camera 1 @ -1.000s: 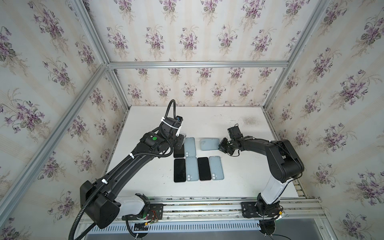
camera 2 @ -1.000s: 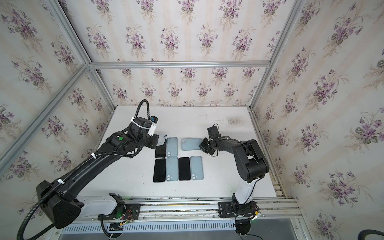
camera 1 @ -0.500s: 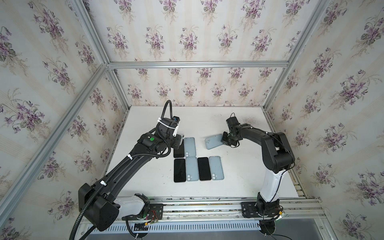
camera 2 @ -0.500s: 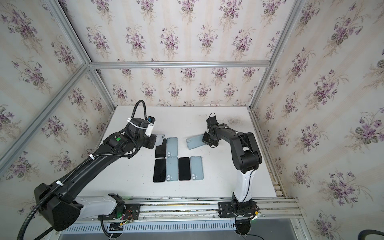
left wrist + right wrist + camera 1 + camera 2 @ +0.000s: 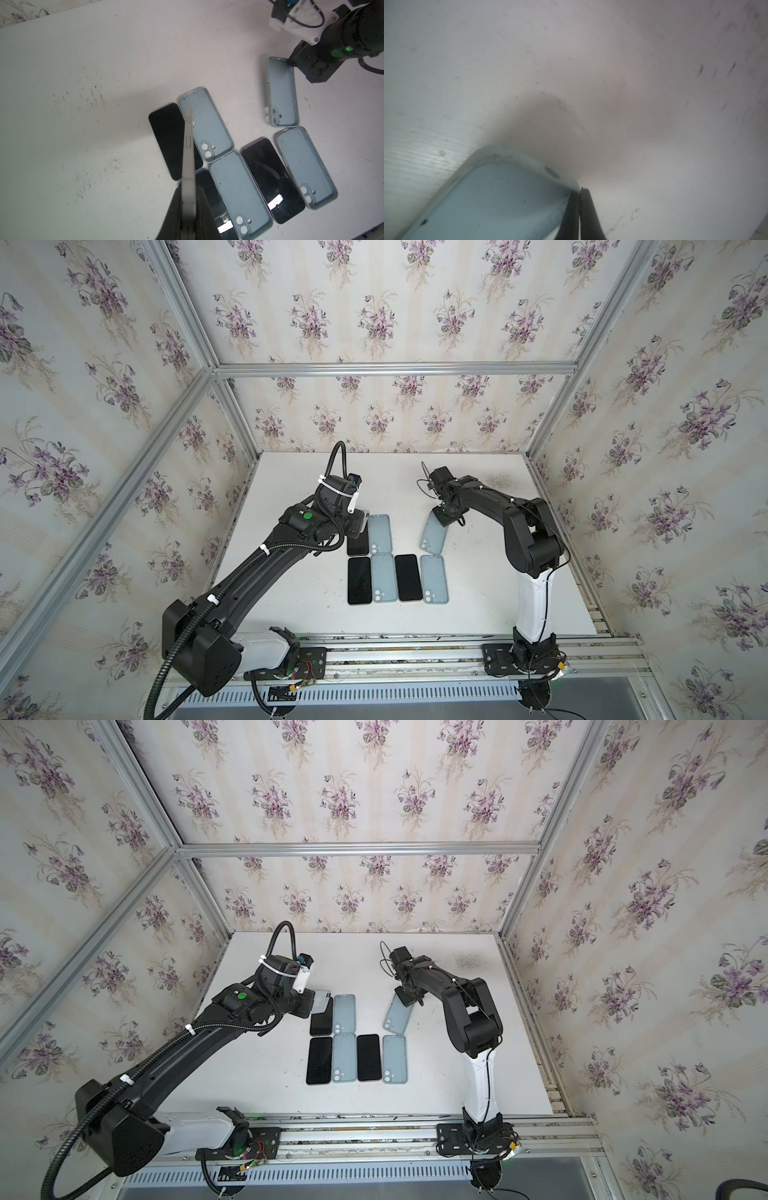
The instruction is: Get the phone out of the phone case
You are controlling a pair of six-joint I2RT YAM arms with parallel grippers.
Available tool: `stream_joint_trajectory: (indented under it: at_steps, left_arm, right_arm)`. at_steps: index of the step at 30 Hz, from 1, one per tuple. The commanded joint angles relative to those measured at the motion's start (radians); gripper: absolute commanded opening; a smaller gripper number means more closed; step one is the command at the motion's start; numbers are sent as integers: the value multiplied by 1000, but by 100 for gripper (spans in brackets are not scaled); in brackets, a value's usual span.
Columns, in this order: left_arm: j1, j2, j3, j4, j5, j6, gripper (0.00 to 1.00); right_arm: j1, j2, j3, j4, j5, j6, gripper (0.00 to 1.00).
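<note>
Both claws are clamped: our left claw [image 5: 189, 190] grips the bare phone [image 5: 188, 145] edge-up, our right claw [image 5: 579, 192] pinches the empty case [image 5: 492, 197] by its rim. Extraction looks done; next we lay both down gently.

Pale blue case [image 5: 434, 534], silver-grey phone [image 5: 188, 158], white table [image 5: 307, 605], purple-flowered wallpaper [image 5: 374, 323].
</note>
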Motion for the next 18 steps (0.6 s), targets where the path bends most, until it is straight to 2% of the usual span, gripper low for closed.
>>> stream_joint_trajectory:
  at_steps: [1,4,9,14,16,18]
  left_arm:
    - [1,4,14,39,10,5,0]
    - [2,1,16,39,11,2,0]
    - [1,-5,11,38,6,5,0]
    - [1,-5,10,37,15,-1,0]
    - [1,-8,8,38,14,-1,0]
    - [1,-10,7,38,13,-5,0]
  right_arm:
    - [31,35,47,91,159,-190,0]
    - [37,91,136,63,177,-215,0]
    - [75,109,156,138,215,-309,5]
    - [82,92,141,114,129,-278,10]
    - [82,84,128,101,109,-260,20]
    - [82,69,117,97,106,-234,35]
